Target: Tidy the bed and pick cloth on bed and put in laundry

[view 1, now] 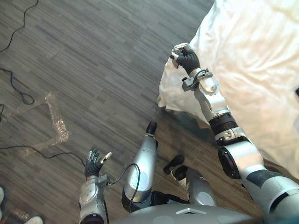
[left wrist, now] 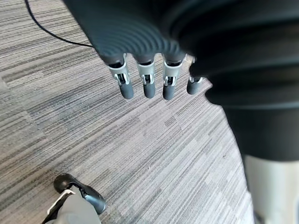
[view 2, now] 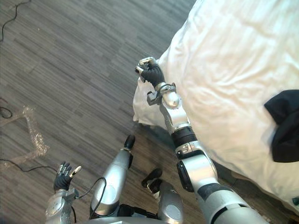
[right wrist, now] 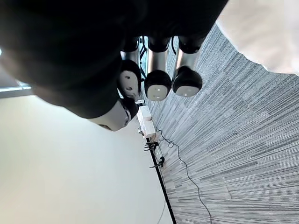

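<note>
The dark cloth point(view 2: 285, 126) lies unpicked on the bed point(view 2: 224, 60), far right. The right hand point(view 2: 152, 72) hovers at the bed's left corner, fingers curled round the duvet; the left hand point(view 1: 96, 163) hangs open, empty.

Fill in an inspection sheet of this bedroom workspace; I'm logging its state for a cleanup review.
Surface: bed under white duvet, lightly creased.
Job's things: black cloth lies on the duvet, apart from both hands.
Clutter: clear plastic wrap on the grey plank floor.
Hands: right hand curled, holding the duvet's corner; left hand open over the floor.
Cables: black cable on the floor, far from the bed.
Surroundings: cream wall beyond the floor.
</note>
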{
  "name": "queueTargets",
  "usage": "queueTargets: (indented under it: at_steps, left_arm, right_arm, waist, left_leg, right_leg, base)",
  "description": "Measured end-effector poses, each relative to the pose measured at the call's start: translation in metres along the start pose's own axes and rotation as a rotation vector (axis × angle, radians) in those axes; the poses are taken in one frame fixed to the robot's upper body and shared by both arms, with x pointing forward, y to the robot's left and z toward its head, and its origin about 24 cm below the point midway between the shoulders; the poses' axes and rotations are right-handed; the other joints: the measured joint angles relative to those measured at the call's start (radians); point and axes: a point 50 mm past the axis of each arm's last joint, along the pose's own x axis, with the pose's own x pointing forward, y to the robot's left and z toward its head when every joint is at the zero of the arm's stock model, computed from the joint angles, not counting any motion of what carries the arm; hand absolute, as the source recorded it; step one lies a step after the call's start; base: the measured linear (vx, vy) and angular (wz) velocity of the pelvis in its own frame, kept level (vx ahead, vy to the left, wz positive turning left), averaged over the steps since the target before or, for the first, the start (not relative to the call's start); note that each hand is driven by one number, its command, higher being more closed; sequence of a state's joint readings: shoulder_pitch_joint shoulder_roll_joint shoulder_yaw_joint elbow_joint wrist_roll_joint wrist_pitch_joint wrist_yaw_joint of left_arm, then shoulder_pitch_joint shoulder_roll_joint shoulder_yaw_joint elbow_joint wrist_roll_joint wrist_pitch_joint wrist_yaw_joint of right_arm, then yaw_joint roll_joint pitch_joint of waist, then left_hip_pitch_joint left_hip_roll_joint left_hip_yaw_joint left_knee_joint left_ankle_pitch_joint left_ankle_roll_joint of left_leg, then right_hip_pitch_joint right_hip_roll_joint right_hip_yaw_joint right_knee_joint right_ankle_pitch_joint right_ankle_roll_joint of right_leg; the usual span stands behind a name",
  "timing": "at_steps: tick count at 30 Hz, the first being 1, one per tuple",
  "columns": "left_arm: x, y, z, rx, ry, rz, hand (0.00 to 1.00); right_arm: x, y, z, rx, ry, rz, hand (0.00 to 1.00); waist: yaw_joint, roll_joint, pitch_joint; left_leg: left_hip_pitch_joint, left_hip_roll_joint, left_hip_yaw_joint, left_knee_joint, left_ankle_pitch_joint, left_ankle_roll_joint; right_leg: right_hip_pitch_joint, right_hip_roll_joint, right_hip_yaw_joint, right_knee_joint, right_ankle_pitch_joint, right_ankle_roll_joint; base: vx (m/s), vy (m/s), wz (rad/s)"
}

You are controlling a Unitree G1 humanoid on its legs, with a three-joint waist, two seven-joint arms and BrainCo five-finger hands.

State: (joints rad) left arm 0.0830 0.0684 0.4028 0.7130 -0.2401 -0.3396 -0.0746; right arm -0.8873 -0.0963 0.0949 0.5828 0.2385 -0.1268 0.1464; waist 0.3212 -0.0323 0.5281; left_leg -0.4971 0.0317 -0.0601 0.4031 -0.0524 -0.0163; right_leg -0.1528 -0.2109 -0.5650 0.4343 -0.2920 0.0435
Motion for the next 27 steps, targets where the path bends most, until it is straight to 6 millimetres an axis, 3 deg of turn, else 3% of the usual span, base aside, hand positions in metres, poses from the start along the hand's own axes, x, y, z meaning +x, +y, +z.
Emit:
queueTargets:
  at_steps: [4, 10, 13, 16, 20, 24, 26, 27]
  left_arm:
    - [0.006, -0.017, 0.007, -0.095, -0.05, -0.046, 0.0]
    - [0.015, -0.037, 0.02, -0.223, -0.124, -0.067, 0.0]
    - [0.019, -0.046, 0.027, -0.251, -0.166, -0.074, 0.0]
    - [0.02, -0.055, 0.033, -0.27, -0.206, -0.083, 0.0]
    - [0.023, -0.059, 0.037, -0.283, -0.222, -0.079, 0.0]
    - [0.037, -0.087, 0.052, -0.358, -0.176, -0.072, 0.0]
    - [0.046, -0.112, 0.066, -0.373, -0.115, -0.1, 0.0]
    - [0.047, -0.114, 0.068, -0.377, -0.111, -0.098, 0.0]
  right_arm:
    - [0.002, -0.003, 0.019, -0.047, -0.073, -0.045, 1.0]
    - [0.01, -0.026, 0.051, -0.089, -0.16, -0.155, 1.0]
    - [0.013, -0.026, 0.059, -0.099, -0.177, -0.137, 1.0]
    - [0.015, -0.024, 0.053, -0.094, -0.133, -0.129, 1.0]
    - [0.021, -0.014, 0.035, -0.026, -0.043, -0.097, 1.0]
    - [0.014, -0.004, -0.003, 0.054, 0.116, -0.085, 1.0]
    - [-0.001, 0.004, -0.04, 0.114, 0.254, -0.083, 1.0]
    - [-0.004, 0.005, -0.047, 0.123, 0.277, -0.085, 1.0]
  waist:
    - [-0.002, 0.025, 0.007]
    - [-0.001, 0.071, 0.025]
    - [-0.003, 0.075, 0.025]
    - [-0.003, 0.085, 0.025]
    - [-0.006, 0.09, 0.024]
    - [-0.01, 0.09, 0.025]
    - [-0.044, 0.089, 0.024]
    - [-0.05, 0.089, 0.024]
  left_leg:
    - [-0.093, 0.004, 0.012, 0.04, 0.012, 0.009]
    - [-0.24, 0.015, 0.012, 0.114, 0.019, 0.002]
    - [-0.307, 0.022, 0.013, 0.159, 0.011, -0.004]
    - [-0.352, 0.032, 0.011, 0.202, 0.002, -0.007]
    - [-0.457, 0.043, 0.025, 0.311, -0.03, -0.007]
    - [-0.519, 0.06, 0.033, 0.414, -0.064, 0.001]
    - [-0.524, 0.057, 0.061, 0.424, -0.075, 0.007]
    - [-0.524, 0.057, 0.068, 0.422, -0.075, 0.009]
  right_leg:
    - [-0.107, -0.032, -0.003, 0.105, -0.04, -0.012]
    - [-0.261, -0.059, -0.001, 0.227, -0.077, -0.036]
    - [-0.331, -0.072, 0.001, 0.288, -0.101, -0.047]
    - [-0.372, -0.077, 0.001, 0.337, -0.121, -0.058]
    - [-0.475, -0.11, 0.021, 0.459, -0.169, -0.043]
    - [-0.531, -0.122, 0.045, 0.545, -0.191, -0.039]
    - [-0.564, -0.143, 0.079, 0.579, -0.198, -0.029]
    - [-0.569, -0.144, 0.087, 0.58, -0.198, -0.029]
  base:
    - [-0.07, -0.021, 0.09]
    - [-0.04, -0.04, -0.01]
    - [-0.05, -0.038, -0.04]
    - [-0.05, -0.037, 0.0]
    - [-0.07, -0.03, -0.06]
    - [-0.06, -0.007, -0.17]
    - [-0.09, 0.026, -0.15]
    - [-0.08, 0.032, -0.16]
